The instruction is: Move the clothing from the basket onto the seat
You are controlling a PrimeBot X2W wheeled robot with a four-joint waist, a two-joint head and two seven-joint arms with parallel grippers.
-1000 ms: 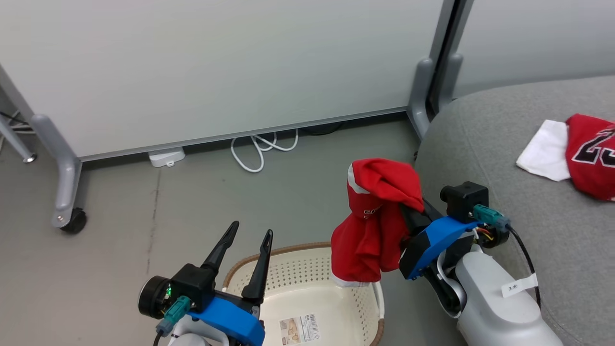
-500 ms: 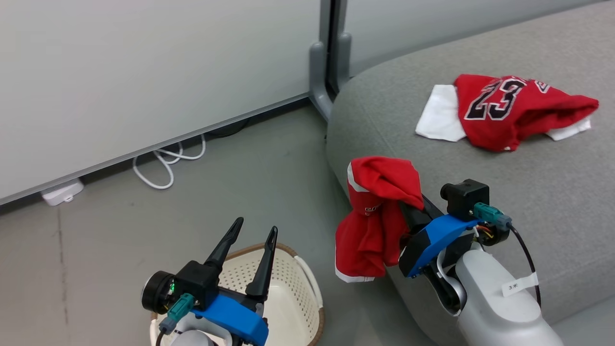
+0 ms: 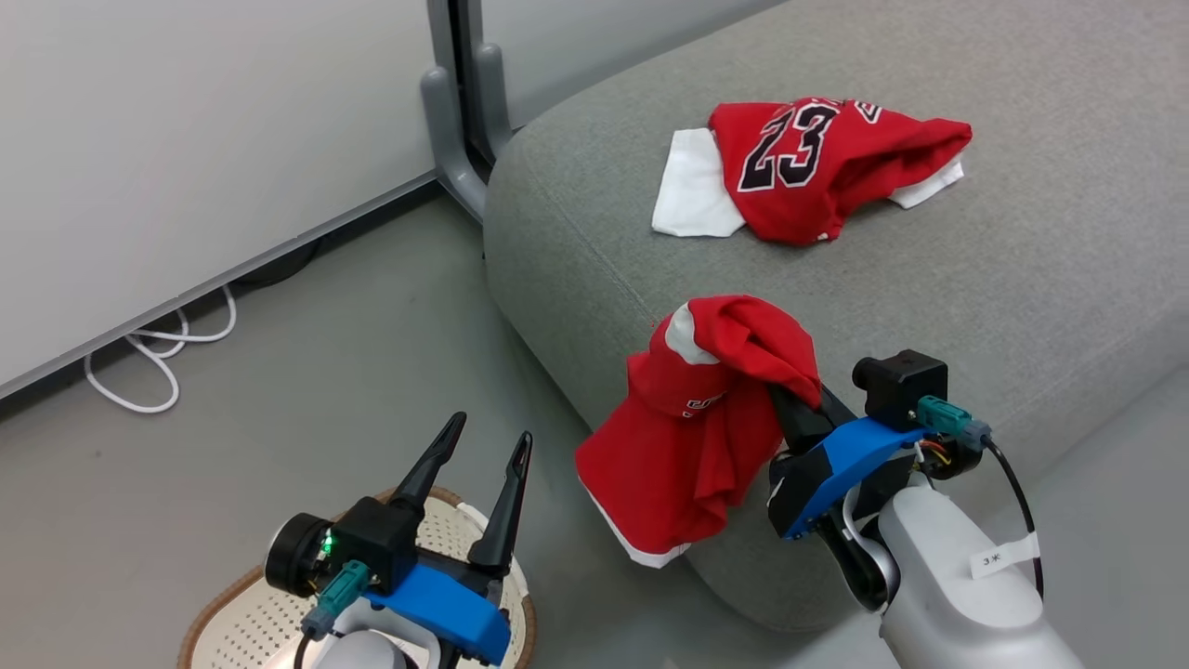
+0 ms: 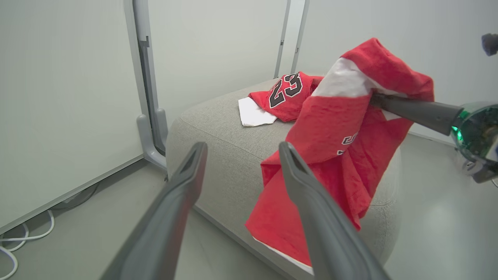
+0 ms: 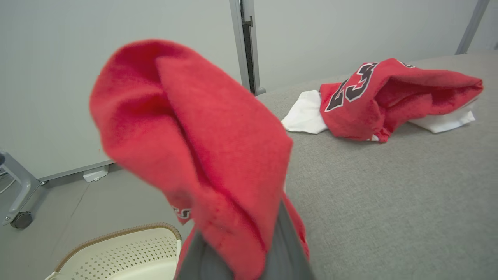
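Fingers (image 4: 412, 109) of the right gripper (image 3: 788, 407) clamp a red white-striped garment (image 3: 692, 437), moved slowly from near the basket (image 3: 232, 613) to the grey seat (image 3: 929, 279) edge, ready for release near the 23 jersey (image 3: 817, 163); the left gripper (image 3: 492, 427) fingers stand apart, empty.

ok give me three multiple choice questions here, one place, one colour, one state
1. Where is the number 23 jersey? A in a basket B on the grey seat C on the floor
2. What colour is the stripe on the red garment in the right gripper? A blue B yellow C white
3. The left gripper is: A open and empty B shut on white fabric C shut on a cable
Answers: 1 B, it lies on the seat top; 2 C, a white band crosses its fold; 3 A, its jaws stand apart with nothing between.
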